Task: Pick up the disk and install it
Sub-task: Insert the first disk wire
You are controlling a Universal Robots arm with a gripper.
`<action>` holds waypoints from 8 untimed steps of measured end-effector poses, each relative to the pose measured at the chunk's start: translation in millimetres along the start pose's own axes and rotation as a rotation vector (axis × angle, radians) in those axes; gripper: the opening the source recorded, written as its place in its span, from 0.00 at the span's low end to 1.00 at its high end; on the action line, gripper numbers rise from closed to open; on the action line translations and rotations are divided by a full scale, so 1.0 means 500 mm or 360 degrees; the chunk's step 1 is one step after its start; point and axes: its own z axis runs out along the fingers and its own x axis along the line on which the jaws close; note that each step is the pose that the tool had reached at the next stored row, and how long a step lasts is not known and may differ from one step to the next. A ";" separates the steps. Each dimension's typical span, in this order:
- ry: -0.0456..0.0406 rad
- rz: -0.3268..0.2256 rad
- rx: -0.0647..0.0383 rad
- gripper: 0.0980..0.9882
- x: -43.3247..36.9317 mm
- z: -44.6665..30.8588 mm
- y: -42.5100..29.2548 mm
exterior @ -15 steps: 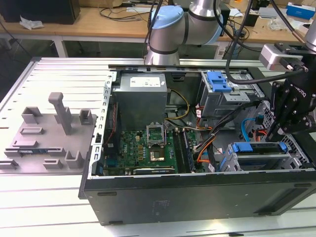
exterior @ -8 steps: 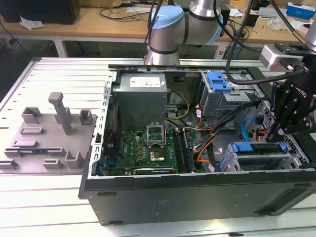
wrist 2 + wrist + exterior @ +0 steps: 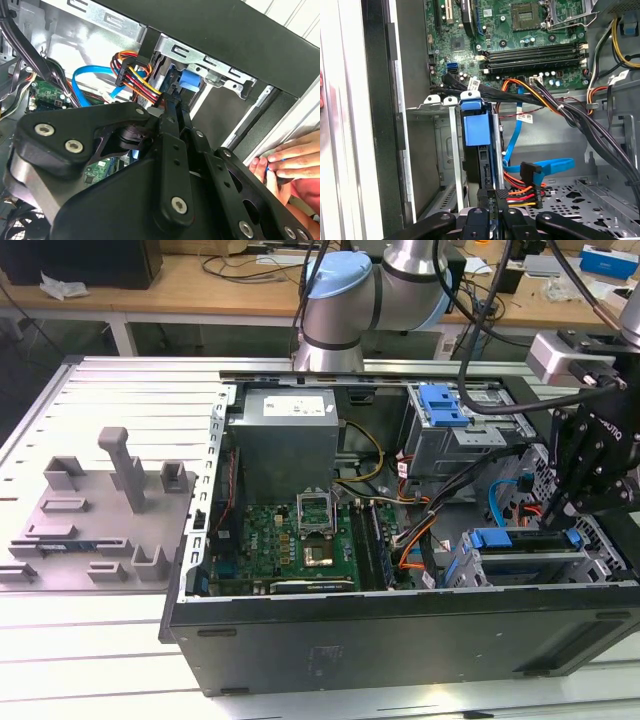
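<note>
Tool [image 3: 490, 210] down inside the case [image 3: 400, 640], pressed thin on the power plug beside the disk. Disk upright in its bay at the case's front corner, blue bracket up. Could jam or tilt, snagging cables [image 3: 530, 185] just beside. Fingers [image 3: 280, 160] of a person near the case wall.

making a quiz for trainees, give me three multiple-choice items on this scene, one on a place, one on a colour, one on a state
1. Where is the disk?
A on the grey fixture
B in the drive bay inside the computer case
C on the wooden desk

2. What colour is the disk's bracket?
A red
B green
C blue

3. How is the computer case?
A open, side panel off
B closed
C standing upright

Answers:
1 B, the disk sits in the bay at the exterior view's right.
2 C, the bracket shows blue in the first wrist view.
3 A, the motherboard lies bare.
</note>
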 end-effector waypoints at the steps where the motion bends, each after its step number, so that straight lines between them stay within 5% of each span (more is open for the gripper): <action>1: 0.0000 0.0000 0.0000 0.07 0.000 0.001 0.000; 8: 0.0000 0.0000 0.0000 0.07 -0.001 0.005 0.000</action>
